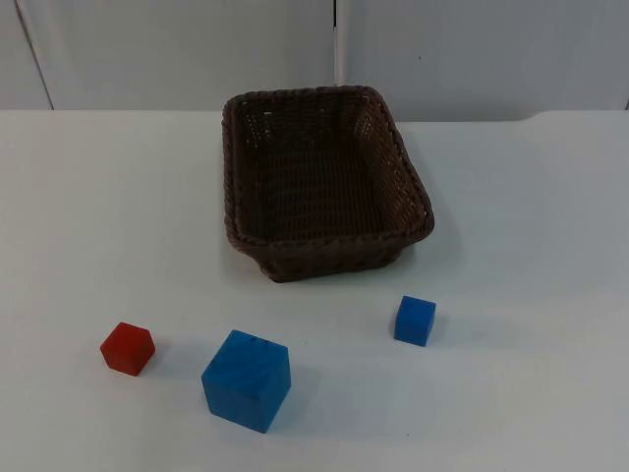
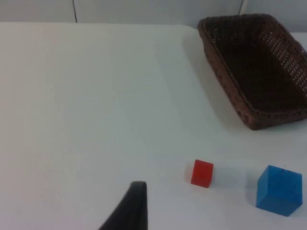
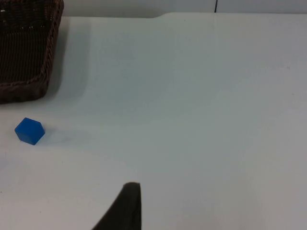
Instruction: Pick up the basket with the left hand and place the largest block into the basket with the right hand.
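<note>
An empty dark brown wicker basket (image 1: 329, 239) stands on the table's far middle; its rim also appears in the left wrist view (image 2: 225, 81) and in the right wrist view (image 3: 48, 52). The largest block, a blue cube (image 1: 246, 381), sits in front of the basket toward the left, also caught by the left wrist camera (image 2: 279, 190). My left gripper (image 2: 128, 208) hovers well left of the red block and the basket. My right gripper (image 3: 123, 208) hangs over bare table, right of the basket. Neither holds anything I can see, and both arms wait.
A small red cube (image 1: 128, 348) lies left of the big blue one, also in the left wrist view (image 2: 202, 173). A small blue cube (image 1: 415, 321) sits in front of the basket's right corner, also in the right wrist view (image 3: 29, 131). The grey partition (image 1: 472, 49) closes the far edge.
</note>
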Tool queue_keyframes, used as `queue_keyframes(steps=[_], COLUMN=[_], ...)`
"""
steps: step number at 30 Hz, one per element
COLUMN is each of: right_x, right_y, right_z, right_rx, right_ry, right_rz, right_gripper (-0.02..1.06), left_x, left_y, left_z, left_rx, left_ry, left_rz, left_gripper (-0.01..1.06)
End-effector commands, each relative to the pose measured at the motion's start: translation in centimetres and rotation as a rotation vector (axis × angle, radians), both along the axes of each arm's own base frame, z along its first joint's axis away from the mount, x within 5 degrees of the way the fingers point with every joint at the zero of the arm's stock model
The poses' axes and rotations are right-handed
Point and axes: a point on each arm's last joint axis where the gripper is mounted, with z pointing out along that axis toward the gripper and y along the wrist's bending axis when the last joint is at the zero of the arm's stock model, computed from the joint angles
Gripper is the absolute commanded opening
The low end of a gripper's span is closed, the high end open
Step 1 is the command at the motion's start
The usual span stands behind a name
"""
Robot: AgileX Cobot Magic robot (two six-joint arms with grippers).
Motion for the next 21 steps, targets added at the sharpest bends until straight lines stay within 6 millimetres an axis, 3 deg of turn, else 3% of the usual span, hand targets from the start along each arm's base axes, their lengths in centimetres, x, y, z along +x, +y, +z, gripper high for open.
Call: queue_keyframes(steps=[1,11,21], right_x=[0.0,0.0,0.0], right_y=[0.0,0.0,0.0], right_z=[0.0,0.0,0.0], right_rx=[-0.004,-0.004,-0.004], right_ry=[-0.009,-0.009,-0.009], right_rz=[-0.002,-0.002,-0.002], right_gripper=[1.05,1.05,1.05], left_x=[0.9,5.8,9.4], left_y=[0.0,-0.1,0.0], left_z=[0.7,2.1,1.8], left_rx=[-0.021,-0.077,-0.097], left_ry=[-0.004,0.08,0.163], left_rz=[0.004,0.002,0.013], left_gripper=[1.05,1.05,1.05])
